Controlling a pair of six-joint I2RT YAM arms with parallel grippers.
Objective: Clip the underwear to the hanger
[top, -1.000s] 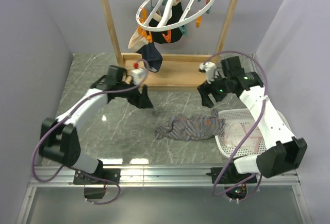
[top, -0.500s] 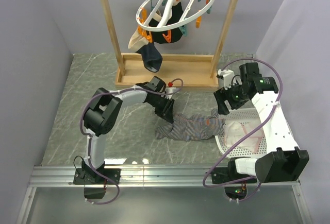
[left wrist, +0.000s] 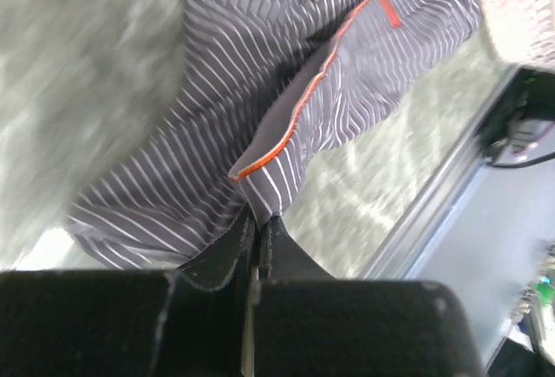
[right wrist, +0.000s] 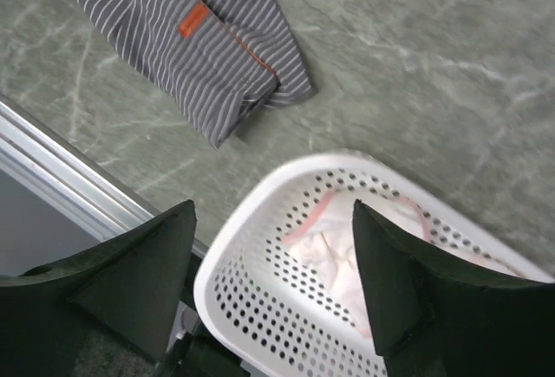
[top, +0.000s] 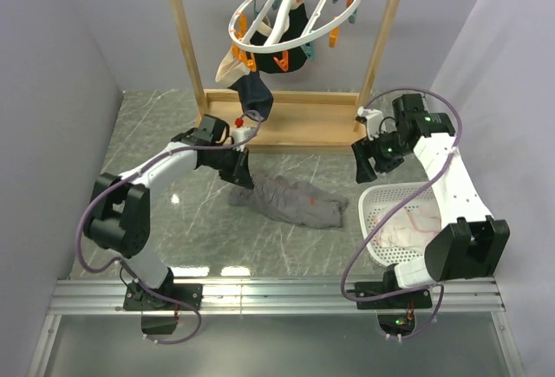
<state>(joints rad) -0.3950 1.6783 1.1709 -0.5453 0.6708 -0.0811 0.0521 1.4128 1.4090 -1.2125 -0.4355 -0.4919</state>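
The underwear [top: 293,200], grey with fine stripes and an orange trim, lies crumpled on the marble table between the arms. My left gripper [top: 239,174] is shut on its left edge; in the left wrist view the fingertips [left wrist: 260,221] pinch a fold of the underwear [left wrist: 286,91]. My right gripper [top: 365,161] hangs open above the table by the basket, with nothing between its fingers [right wrist: 273,212]; the underwear [right wrist: 199,39] lies off to its left. The hanger [top: 290,11], a white ring with orange and teal pegs, hangs from the wooden frame at the back.
A white perforated basket [top: 375,208] holding a pinkish-white cloth [top: 408,225] sits at the right; the right wrist view looks down on its rim [right wrist: 260,247]. A dark garment [top: 253,95] and a pale one hang from the hanger. The wooden frame's base [top: 295,130] crosses the back.
The left gripper closed on the underwear and dragged it left, away from the basket. The right arm shifted slightly, still open.
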